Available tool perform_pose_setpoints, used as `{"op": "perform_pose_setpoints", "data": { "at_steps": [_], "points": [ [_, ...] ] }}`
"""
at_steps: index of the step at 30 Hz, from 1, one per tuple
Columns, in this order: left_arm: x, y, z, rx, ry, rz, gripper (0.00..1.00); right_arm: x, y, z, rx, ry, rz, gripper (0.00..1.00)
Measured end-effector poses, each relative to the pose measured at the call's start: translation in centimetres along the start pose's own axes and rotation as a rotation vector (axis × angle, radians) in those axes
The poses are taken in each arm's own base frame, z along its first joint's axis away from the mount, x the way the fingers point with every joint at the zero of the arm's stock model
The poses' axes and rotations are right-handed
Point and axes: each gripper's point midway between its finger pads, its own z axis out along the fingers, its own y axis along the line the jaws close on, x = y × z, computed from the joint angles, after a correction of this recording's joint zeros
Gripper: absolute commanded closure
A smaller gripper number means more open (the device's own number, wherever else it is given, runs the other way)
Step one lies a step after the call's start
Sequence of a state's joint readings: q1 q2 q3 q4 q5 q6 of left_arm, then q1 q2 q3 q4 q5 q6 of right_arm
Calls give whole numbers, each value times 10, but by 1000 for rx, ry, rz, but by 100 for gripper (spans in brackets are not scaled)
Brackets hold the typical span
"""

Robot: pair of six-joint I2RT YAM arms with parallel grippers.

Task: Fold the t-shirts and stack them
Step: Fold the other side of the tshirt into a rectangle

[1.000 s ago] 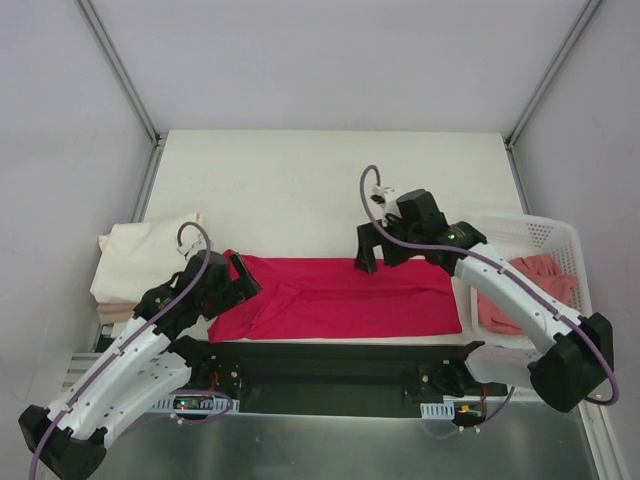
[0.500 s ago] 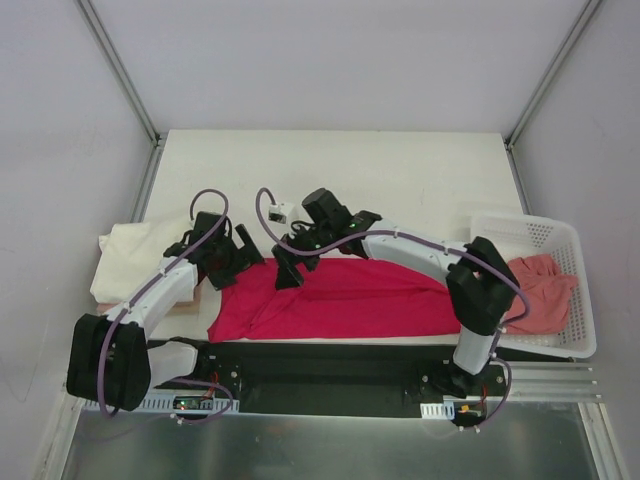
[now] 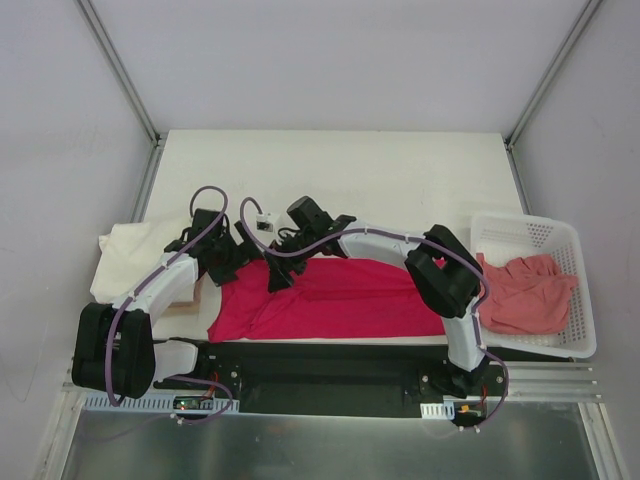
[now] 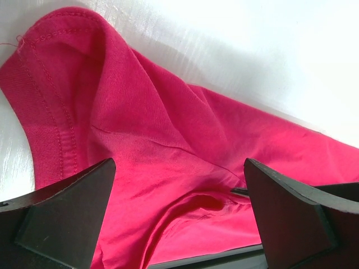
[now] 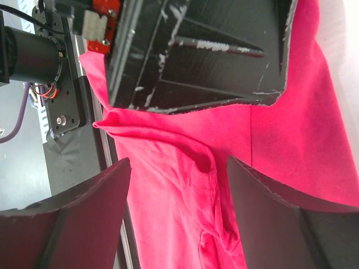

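Crumpled crimson t-shirt (image 4: 157, 140), left gripper (image 4: 179, 166) spread wide

No readable text, labels, numbers on anything visible.

We are in a robotics lab cell: a white tabletop (image 3: 330, 170) boxed in by plain white panels (image 3: 330, 60) on aluminium struts (image 3: 118, 68), with two cabled robot arms (image 3: 150, 292) bolted to a black rail (image 3: 330, 365) at its near edge and bare circuit boards (image 3: 195, 403) exposed.

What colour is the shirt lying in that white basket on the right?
The shirt is salmon pink, clearest in the top external view.
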State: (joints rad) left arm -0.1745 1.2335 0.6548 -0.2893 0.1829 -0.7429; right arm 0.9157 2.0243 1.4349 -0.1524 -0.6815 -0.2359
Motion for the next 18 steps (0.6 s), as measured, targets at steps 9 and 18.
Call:
{"op": "perform_pose_setpoints", "data": {
  "at_steps": [9,18],
  "points": [
    [3,6,2,-10,5,-8,1,9,2,11,-17,11,11,40],
    [4,7,2,-12,7,-8,1,31,-1,15,-16,44,47,62]
  ]
}}
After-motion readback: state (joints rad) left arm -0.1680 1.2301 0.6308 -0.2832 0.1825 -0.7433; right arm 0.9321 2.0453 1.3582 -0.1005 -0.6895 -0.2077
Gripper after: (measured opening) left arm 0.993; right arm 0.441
